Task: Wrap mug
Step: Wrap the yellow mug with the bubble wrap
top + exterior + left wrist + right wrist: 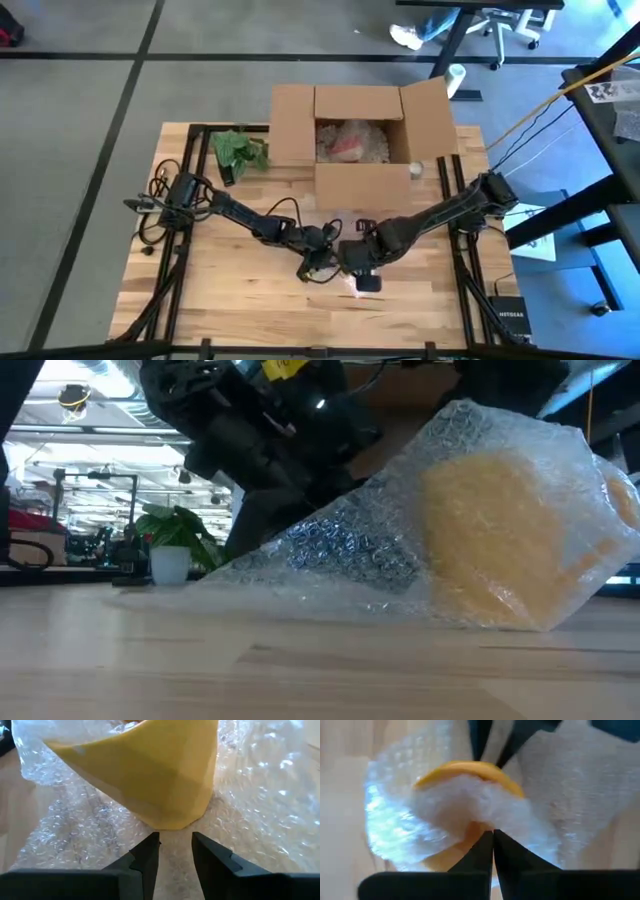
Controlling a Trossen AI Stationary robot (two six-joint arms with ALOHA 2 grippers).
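A yellow mug (150,775) lies tilted on a sheet of clear bubble wrap (340,550) at the table's near middle. Part of the wrap is drawn up over the mug (500,530). My left gripper (175,845) stands open just short of the mug's lower side, its fingers over the flat wrap and touching nothing. My right gripper (493,840) comes from the opposite side and is shut on wrap bunched over the mug's rim. In the high view both grippers (318,262) (362,278) meet over the bundle. My right gripper pinches a bunched fold of bubble wrap (485,815) between its two fingertips, right where the wrap lies over the mug's yellow rim (470,769). How many layers it has cannot be told. The wrap stands lifted over the mug, and the mug rests on the sheet below.
An open cardboard box (362,140) with packing filler stands at the far middle, with a small white cylinder (416,170) beside it. A green potted plant (240,150) sits at the far left. Bare wooden table (230,290) lies near left and near right.
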